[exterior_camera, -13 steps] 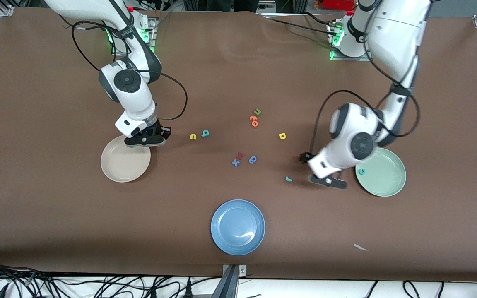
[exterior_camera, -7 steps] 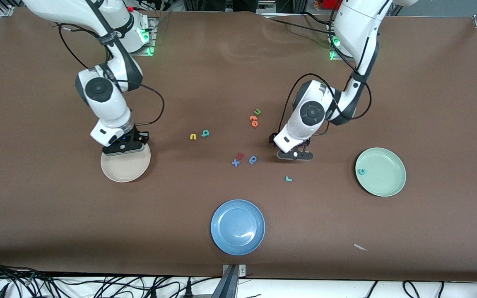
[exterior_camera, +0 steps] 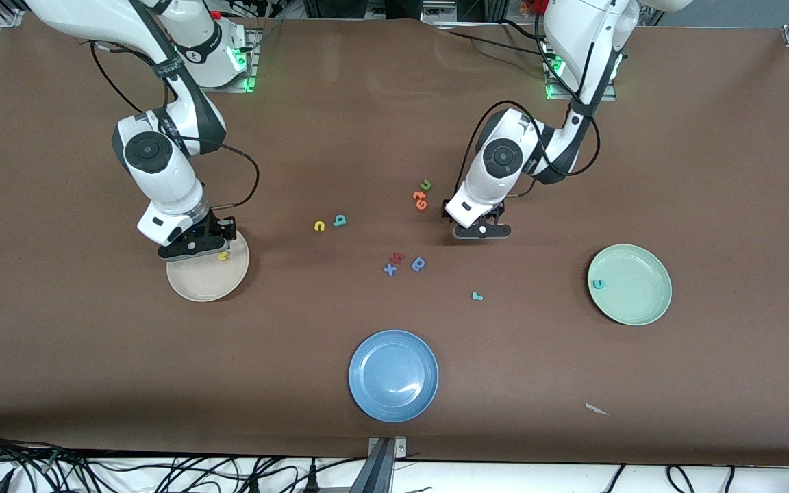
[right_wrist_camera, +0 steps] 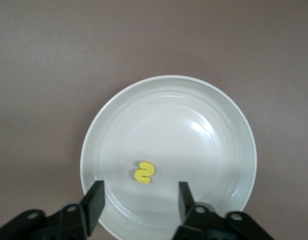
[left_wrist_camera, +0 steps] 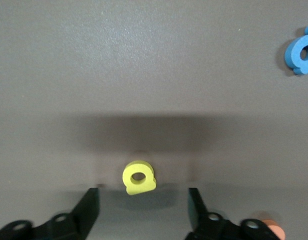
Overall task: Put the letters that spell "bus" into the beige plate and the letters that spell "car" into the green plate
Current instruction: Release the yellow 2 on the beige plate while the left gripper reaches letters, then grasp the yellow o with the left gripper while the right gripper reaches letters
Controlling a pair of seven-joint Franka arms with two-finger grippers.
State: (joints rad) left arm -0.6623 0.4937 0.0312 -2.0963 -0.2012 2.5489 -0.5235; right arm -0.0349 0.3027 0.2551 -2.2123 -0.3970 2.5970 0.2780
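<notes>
Around the yellow a (left_wrist_camera: 138, 177) lie orange letters (exterior_camera: 420, 199), a green u (exterior_camera: 426, 185) and a blue letter (exterior_camera: 418, 263). The left gripper (exterior_camera: 481, 231) hovers over it, fingers apart, empty. The right gripper (exterior_camera: 192, 250), spread and empty, hangs over the beige plate (right_wrist_camera: 214, 120) holding the yellow s (right_wrist_camera: 144, 172).

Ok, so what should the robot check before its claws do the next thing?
1. Left claw lined up around the yellow a: ok, one finger on each side.
2. Yellow a gripped: not ok, the fingers are apart and not touching it.
3. Yellow s lying in the beige plate: ok.
4. Right claw open and free of the s: ok, it hangs above the plate.
5. Room in the green plate: ok, only the teal c lies in it.
6. Yellow u, teal b and teal r in plates: not ok, all lie on the table.
</notes>
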